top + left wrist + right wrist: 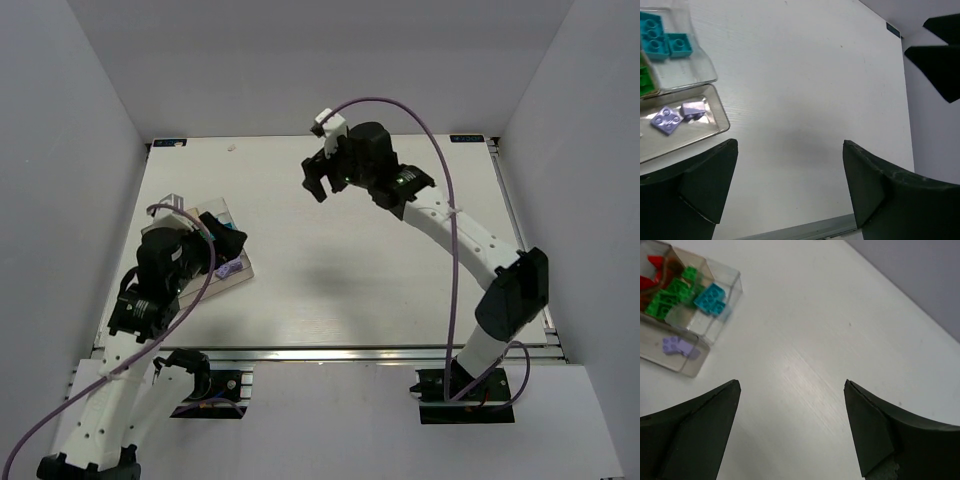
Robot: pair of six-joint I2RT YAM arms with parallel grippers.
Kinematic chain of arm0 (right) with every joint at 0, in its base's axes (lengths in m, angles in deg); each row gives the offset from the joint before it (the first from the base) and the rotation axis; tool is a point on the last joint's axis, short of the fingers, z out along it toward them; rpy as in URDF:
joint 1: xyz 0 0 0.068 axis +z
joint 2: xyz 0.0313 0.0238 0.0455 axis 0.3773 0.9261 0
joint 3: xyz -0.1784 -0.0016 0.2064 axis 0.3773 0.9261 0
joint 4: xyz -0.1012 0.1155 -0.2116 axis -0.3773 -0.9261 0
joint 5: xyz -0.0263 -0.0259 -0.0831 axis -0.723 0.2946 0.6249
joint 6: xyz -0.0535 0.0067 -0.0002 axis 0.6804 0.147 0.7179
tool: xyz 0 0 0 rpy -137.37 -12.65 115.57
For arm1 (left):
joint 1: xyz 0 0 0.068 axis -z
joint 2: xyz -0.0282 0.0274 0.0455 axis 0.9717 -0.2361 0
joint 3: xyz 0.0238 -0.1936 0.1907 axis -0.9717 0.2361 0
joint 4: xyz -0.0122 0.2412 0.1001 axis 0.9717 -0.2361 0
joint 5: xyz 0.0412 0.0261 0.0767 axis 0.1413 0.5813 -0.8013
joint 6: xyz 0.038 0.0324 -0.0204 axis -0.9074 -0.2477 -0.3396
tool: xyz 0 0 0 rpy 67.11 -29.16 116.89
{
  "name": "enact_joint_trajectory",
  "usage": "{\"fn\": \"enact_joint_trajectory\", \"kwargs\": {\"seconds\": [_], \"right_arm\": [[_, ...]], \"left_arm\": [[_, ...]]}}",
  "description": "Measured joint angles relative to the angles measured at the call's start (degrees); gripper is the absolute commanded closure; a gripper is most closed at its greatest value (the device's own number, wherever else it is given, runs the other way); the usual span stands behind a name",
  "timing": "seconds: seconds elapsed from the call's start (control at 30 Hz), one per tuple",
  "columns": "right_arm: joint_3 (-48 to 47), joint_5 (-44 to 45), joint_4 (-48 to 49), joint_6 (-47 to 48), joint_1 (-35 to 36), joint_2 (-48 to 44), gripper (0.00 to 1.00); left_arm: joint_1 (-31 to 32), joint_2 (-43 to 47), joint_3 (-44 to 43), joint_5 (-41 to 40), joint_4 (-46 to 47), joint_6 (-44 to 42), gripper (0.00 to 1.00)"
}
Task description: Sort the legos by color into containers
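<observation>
The clear container point(232, 270) lies at the table's left, partly hidden under my left arm. In the right wrist view the container point(727, 277) holds red bricks point(650, 272), green bricks point(670, 295), teal bricks point(710, 299) and purple bricks point(677, 346), each colour in its own compartment. The left wrist view shows two purple bricks point(675, 116), teal bricks point(662, 40) and green ones point(645, 80). My left gripper point(790, 150) is open and empty raised over the container. My right gripper point(318, 183) is open and empty, raised over the table's far middle.
The table's metal front rail point(330, 353) runs along the near edge. White walls close in the left, right and back. A small white speck point(232, 148) lies near the far edge.
</observation>
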Motion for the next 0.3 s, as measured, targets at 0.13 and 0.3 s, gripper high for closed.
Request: {"fn": "enact_joint_trajectory", "kwargs": {"seconds": [0.13,0.3], "right_arm": [[7.08,4.15,-4.48,-1.18,-1.07,-5.60,0.10],[14.47,5.20,-6.67,-2.27,-2.84,-9.64,0.11]], "left_arm": [[0.00,-5.18,0.00,5.07,6.23,-1.99,0.03],[0.15,-10.25,0.00,9.44,11.98,-3.89,0.02]]}}
